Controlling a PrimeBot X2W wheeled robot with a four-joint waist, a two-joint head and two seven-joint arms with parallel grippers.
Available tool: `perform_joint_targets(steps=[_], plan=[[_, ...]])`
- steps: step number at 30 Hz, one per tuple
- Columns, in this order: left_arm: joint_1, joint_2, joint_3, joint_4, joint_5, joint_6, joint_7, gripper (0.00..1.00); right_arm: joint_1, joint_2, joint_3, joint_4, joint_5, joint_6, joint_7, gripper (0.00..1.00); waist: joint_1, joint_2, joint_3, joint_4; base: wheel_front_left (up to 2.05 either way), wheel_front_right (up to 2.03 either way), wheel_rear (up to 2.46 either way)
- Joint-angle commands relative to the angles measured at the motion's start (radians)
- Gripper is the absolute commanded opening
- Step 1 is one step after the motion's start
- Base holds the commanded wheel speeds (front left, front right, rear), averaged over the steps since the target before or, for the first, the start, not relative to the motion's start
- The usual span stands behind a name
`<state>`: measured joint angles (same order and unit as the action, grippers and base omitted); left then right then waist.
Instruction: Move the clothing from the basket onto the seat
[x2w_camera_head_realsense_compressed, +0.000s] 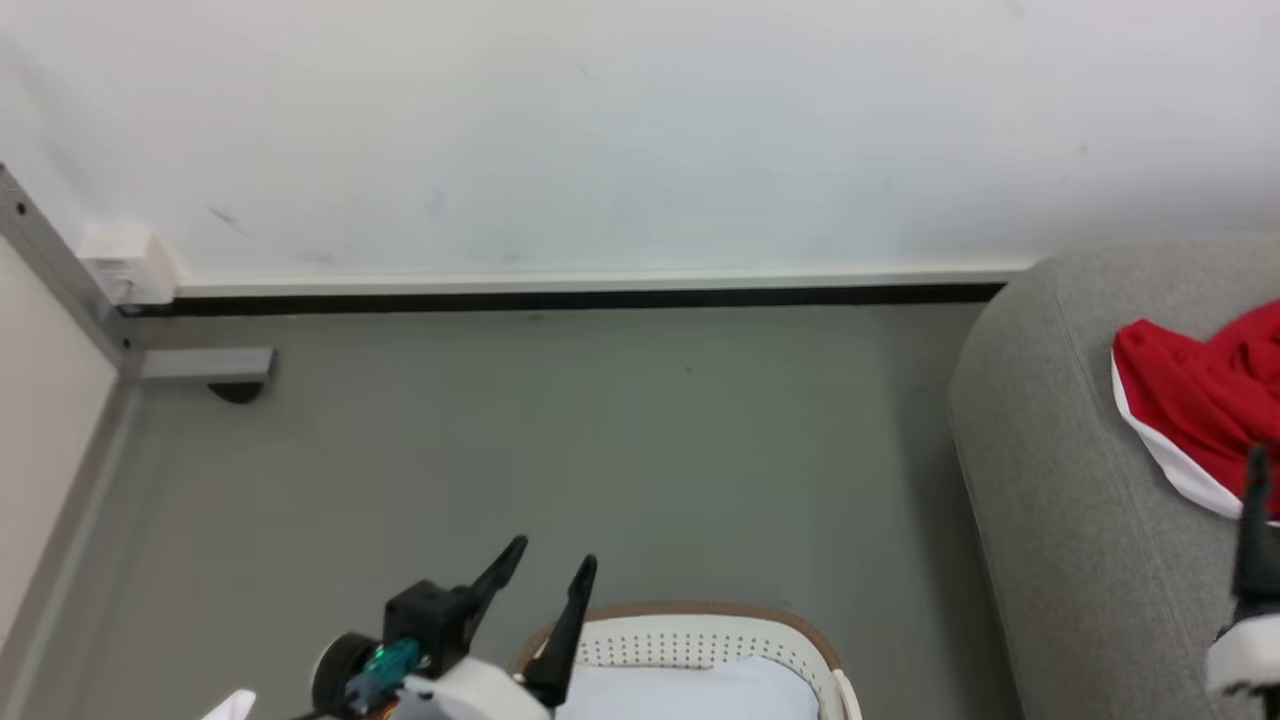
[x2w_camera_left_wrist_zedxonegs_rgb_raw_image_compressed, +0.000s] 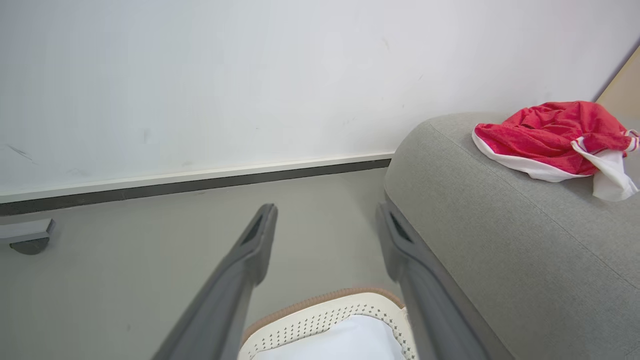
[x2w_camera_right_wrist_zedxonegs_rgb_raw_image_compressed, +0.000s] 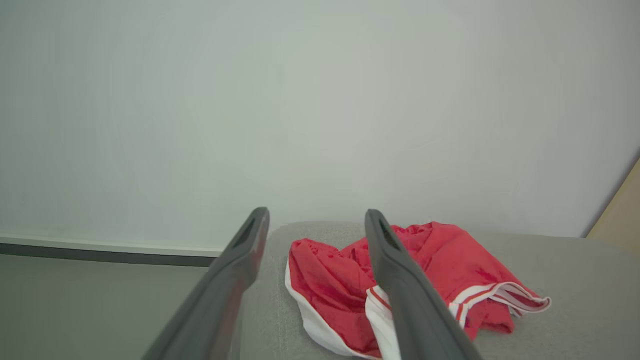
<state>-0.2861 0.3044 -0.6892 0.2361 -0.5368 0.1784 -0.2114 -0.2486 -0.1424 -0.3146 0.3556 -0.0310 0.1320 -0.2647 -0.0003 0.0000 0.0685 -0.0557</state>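
Red jersey lies crumpled on the grey sofa.
Left gripper and right gripper gape wide, empty; the right seems clear of the fabric.

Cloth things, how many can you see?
2. A red shirt lies crumpled on the grey sofa, and a pale cloth sits in the basket. More could be hidden under it, since most of the basket's inside is out of view.
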Motion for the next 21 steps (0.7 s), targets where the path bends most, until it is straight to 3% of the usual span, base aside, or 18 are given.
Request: perform_joint_targets(steps=[1,7,21], plan=[[0.032,0.015,0.011,0.007,-0.015,0.011,-0.016,1.00,0.050,0.017,0.016,-0.034,0.014,-0.002,0.001,1.00,0.0003,0.0000,-0.038,0.029,0.00,0.00,0.00],[0.121,0.046,0.068,0.039,-0.006,0.046,-0.047,1.00,0.205,0.065,0.105,-0.127,0.076,-0.002,0.001,1.00,0.0003,0.0000,-0.082,0.051,0.00,0.00,0.00],[0.272,-0.032,0.327,0.023,0.140,-0.002,-0.053,1.00,0.331,0.090,0.220,-0.118,0.119,-0.002,0.001,1.00,0.0003,0.0000,-0.108,0.063,0.00,0.00,0.00]])
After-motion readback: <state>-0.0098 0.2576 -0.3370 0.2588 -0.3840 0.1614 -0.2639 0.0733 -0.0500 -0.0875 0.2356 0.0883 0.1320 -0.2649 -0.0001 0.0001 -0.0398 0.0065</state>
